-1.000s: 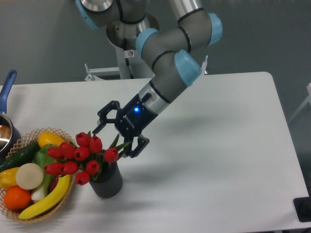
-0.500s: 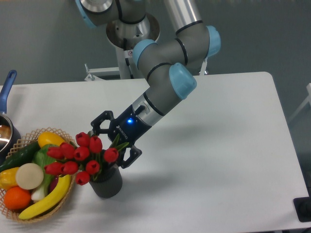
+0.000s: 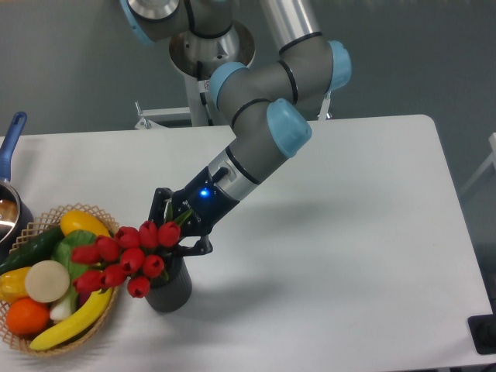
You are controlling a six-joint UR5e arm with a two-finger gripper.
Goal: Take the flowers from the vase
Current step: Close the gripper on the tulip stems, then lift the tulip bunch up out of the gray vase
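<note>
Nearest the camera, at the front left corner: a woven wicker basket holding a yellow banana, an orange, a pale round slice, a green cucumber and a yellow squash, all crowded together.

Just right of the basket, on the white table: the vase, dark grey, upright, its base apart from the basket rim. Spilling from its mouth toward the left: the flowers, a cluster of red tulip buds leaning out over the basket's edge, stems still down inside the vase, green leaves poking up on the right side of the bunch.

Right behind and above the vase mouth: the gripper, black, with a small blue light on its wrist. Fingers drawn in close around the stems and leaves at the top of the bunch; appears clamped on the flowers, though buds and leaves hide the actual contact.

Rising back and to the right from there: the grey arm with light-blue joint caps, bending up to its base beyond the table's far edge.

At the far left edge: a blue-handled pot, only partly in view, well apart from the vase.
</note>
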